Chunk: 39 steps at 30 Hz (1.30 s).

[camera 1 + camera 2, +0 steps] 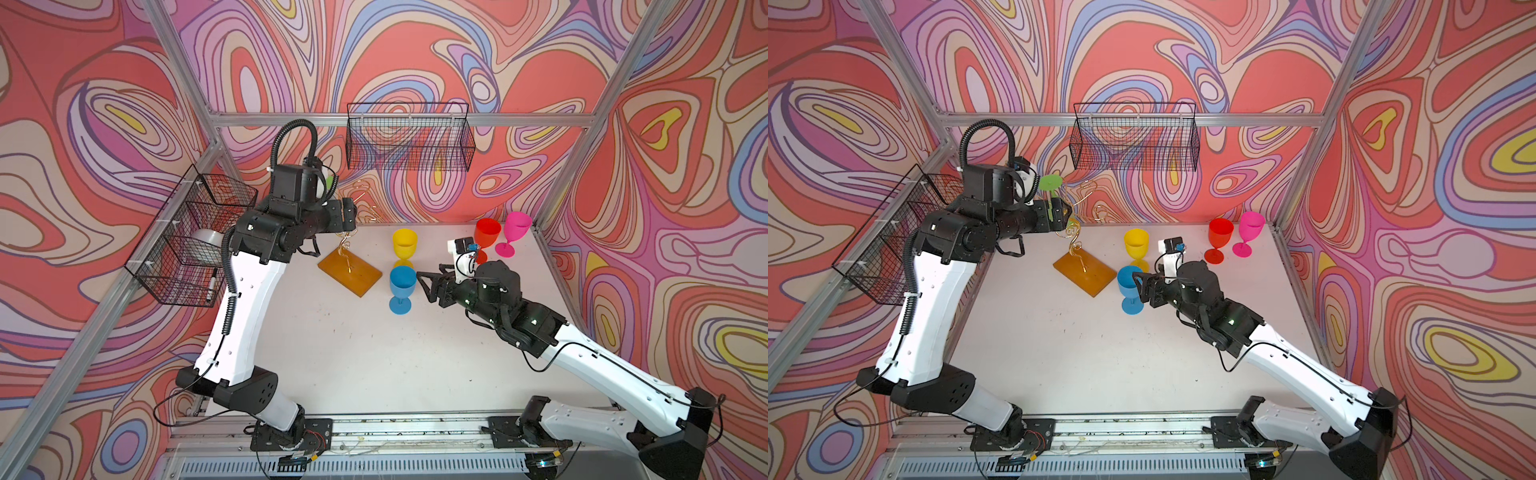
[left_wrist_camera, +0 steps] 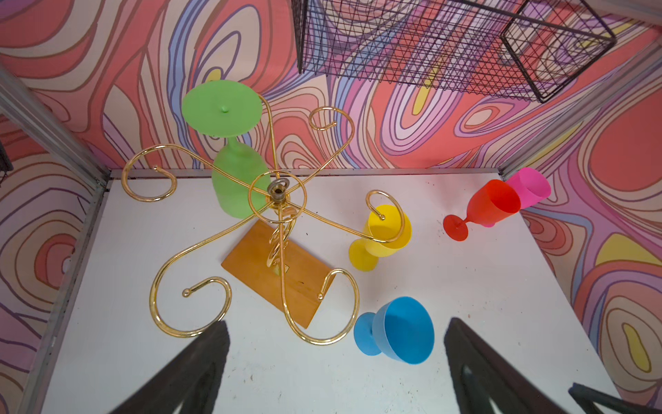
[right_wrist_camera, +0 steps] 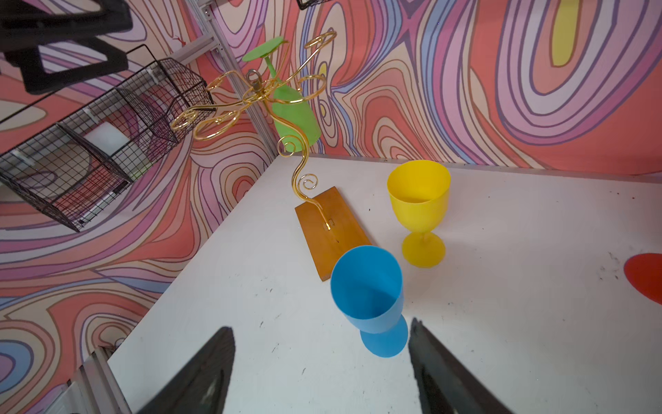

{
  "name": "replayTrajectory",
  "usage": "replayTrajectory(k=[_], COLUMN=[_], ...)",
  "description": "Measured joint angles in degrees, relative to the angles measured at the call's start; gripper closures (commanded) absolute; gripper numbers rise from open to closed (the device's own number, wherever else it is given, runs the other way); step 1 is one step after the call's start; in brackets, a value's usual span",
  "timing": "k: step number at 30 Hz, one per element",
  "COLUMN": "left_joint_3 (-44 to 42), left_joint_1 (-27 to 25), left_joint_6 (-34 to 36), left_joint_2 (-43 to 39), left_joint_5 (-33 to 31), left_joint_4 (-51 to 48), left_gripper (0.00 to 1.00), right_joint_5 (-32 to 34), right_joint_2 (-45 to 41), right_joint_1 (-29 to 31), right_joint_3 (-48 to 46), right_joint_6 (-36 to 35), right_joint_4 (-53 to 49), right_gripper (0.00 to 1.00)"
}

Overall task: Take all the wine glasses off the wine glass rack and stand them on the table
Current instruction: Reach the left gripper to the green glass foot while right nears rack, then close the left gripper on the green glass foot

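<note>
Green wine glass (image 2: 236, 179) still hangs upside down on the wine glass rack (image 2: 277, 191) — removal not done, grasp and lift-off both left. Yellow glass (image 2: 388, 229), blue glass (image 2: 401, 329), red glass (image 2: 494, 202) and pink glass (image 2: 530, 182) stand on the table (image 2: 465, 286). Left gripper (image 2: 333, 372) hovers near the rack top, jaws wide apart, empty — right gripper (image 3: 322, 380) also spread, holding nothing.

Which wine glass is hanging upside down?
The green glass, hooked on the gold rack with its foot up. The yellow glass, blue glass, red glass and pink glass stand upright on the table.
</note>
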Motion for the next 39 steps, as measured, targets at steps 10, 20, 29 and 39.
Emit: replayTrajectory(k=[10, 20, 29, 39], left_joint_3=[-5.2, -9.9, -10.8, -11.6], left_joint_1=[8.5, 12.6, 13.0, 12.9], left_joint_6=[-12.1, -27.5, -42.5, -55.7], left_joint_2=[-0.1, 0.1, 3.0, 7.6], left_joint_5=[6.4, 9.0, 9.6, 9.1], left_joint_4=[8.9, 18.5, 25.3, 28.7], left_gripper=[0.2, 0.31, 0.45, 0.52], right_joint_5=[3.2, 4.1, 4.7, 5.0], right_joint_2=[1.4, 2.1, 1.9, 0.1], right_joint_1=[4.7, 7.8, 8.5, 8.5], right_joint_3=[0.5, 1.3, 1.4, 0.2], right_joint_6=[-4.0, -10.8, -15.4, -16.2], right_joint_4=[-0.2, 0.2, 1.8, 2.4], right_gripper=[0.21, 0.23, 0.23, 0.23])
